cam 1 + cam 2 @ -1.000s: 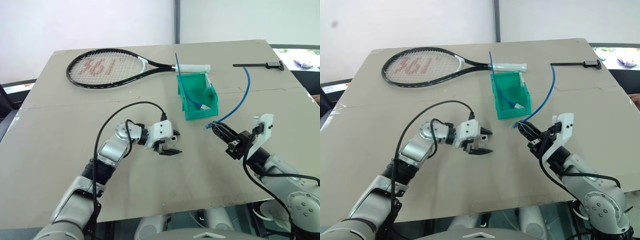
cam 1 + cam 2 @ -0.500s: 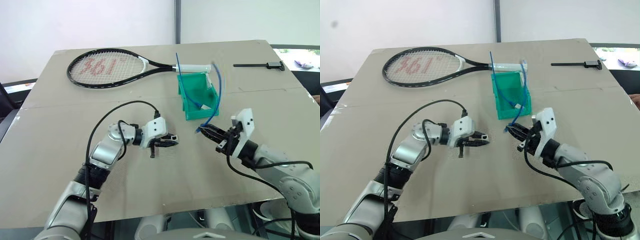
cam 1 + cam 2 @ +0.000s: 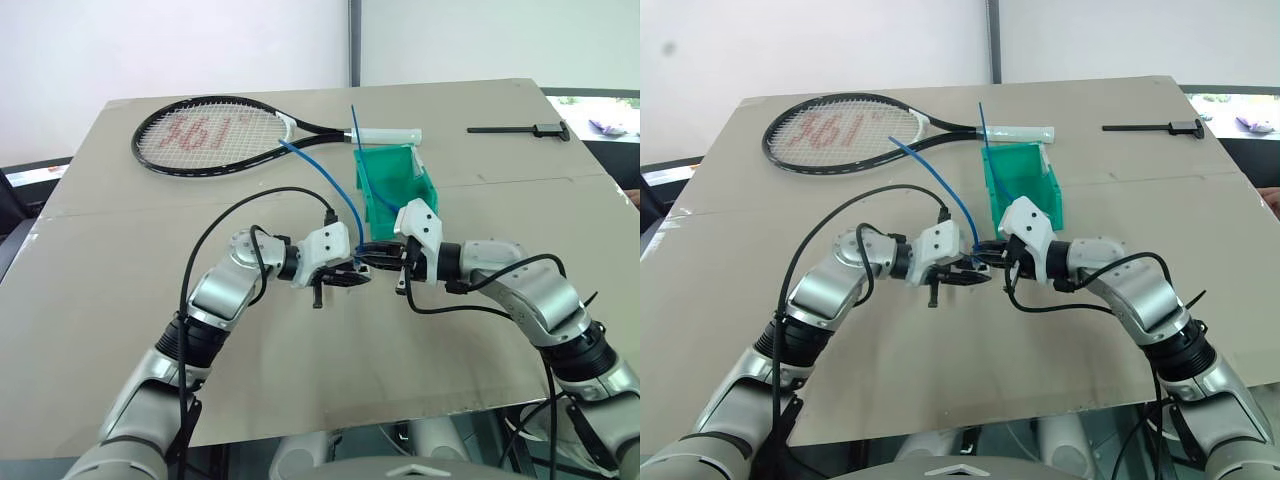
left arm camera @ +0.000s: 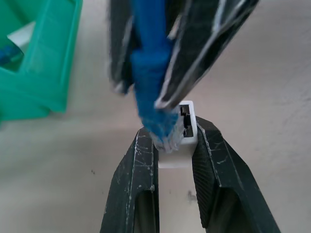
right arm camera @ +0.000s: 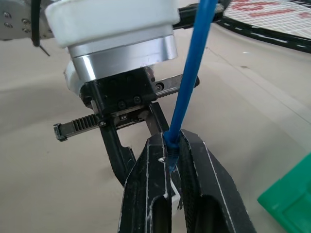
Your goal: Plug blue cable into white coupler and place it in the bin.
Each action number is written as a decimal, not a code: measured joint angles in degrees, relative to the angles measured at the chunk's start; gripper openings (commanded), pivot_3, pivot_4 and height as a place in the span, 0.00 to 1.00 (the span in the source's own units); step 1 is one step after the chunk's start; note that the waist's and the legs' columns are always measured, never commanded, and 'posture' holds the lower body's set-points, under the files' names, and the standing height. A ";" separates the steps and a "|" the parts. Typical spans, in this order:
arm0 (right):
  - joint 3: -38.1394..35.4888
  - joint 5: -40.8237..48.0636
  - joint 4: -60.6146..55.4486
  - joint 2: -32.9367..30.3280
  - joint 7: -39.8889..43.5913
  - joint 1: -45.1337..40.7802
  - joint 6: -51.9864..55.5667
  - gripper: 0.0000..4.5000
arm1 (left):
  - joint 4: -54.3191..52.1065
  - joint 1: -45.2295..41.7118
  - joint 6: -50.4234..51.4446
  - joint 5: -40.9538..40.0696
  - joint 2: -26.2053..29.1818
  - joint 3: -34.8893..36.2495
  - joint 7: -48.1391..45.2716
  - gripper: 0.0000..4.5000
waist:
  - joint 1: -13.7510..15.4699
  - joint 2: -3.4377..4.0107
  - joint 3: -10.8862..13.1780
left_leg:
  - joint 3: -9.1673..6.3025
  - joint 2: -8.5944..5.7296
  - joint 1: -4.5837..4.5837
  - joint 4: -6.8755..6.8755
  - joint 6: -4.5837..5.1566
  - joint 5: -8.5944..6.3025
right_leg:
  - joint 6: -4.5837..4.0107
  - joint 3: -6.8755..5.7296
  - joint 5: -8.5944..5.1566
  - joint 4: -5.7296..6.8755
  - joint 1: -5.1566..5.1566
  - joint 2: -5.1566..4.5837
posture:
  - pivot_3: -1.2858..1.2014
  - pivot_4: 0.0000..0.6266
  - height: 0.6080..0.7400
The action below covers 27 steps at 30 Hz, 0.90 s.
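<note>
My left gripper (image 3: pixel 350 273) is shut on the white coupler (image 4: pixel 182 144), a small white block held just above the table. From the other side my right gripper (image 3: pixel 374 263) meets it tip to tip, shut on the blue cable (image 3: pixel 325 182) just behind its plug (image 4: pixel 156 125). The plug's tip rests against the coupler's face; I cannot tell whether it is seated. The cable's loose length arcs up and away to the left, towards the racket. The teal bin (image 3: pixel 385 153) stands right behind both grippers.
A tennis racket (image 3: pixel 210 135) lies across the back left of the cardboard table. A straight blue strand (image 3: pixel 354 125) sticks up from the bin. A black tool (image 3: pixel 520 130) lies at the back right. The near half of the table is bare.
My left gripper closed on the coupler and lifted it slightly. My right gripper swung left with the cable end to meet it, and the cable's loose length swept from the right over to the left.
</note>
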 measured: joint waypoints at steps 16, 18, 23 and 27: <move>-0.14 -6.03 3.41 -0.09 8.01 -0.04 -1.82 0.00 | 3.94 2.40 -6.62 1.02 -0.27 -0.99 0.56 0.08 | 0.06 0.00 0.00 | -0.02 -0.01 -0.04 0.00 -0.01 0.00 | -0.01 0.00 0.01 0.06 -0.08 -0.07 | 0.52 0.24 1.00; -0.24 -6.25 3.41 -0.08 8.22 -0.04 -1.81 0.00 | 4.54 2.40 -7.80 1.02 -0.27 -1.00 0.47 0.08 | 0.06 0.00 -0.01 | -0.02 -0.01 -0.04 0.00 -0.01 0.01 | -0.02 0.00 0.01 0.06 -0.08 -0.08 | 0.52 0.24 1.00; -0.26 -6.87 3.39 -0.08 8.98 -0.04 -1.65 0.00 | 6.75 2.58 -11.63 1.00 -0.38 -0.99 0.33 0.08 | 0.06 0.00 -0.03 | -0.02 -0.01 -0.02 0.01 -0.01 0.01 | -0.02 -0.01 0.01 0.08 -0.07 -0.16 | 0.52 0.24 1.00; -0.12 -8.19 3.35 -0.31 10.11 -0.04 -2.02 0.00 | 7.52 2.94 -13.53 0.99 -0.48 -0.97 0.42 0.08 | 0.05 -0.01 -0.06 | -0.02 -0.02 0.00 0.02 0.02 -0.01 | -0.02 -0.01 0.02 0.09 -0.05 -0.15 | 0.52 0.24 1.00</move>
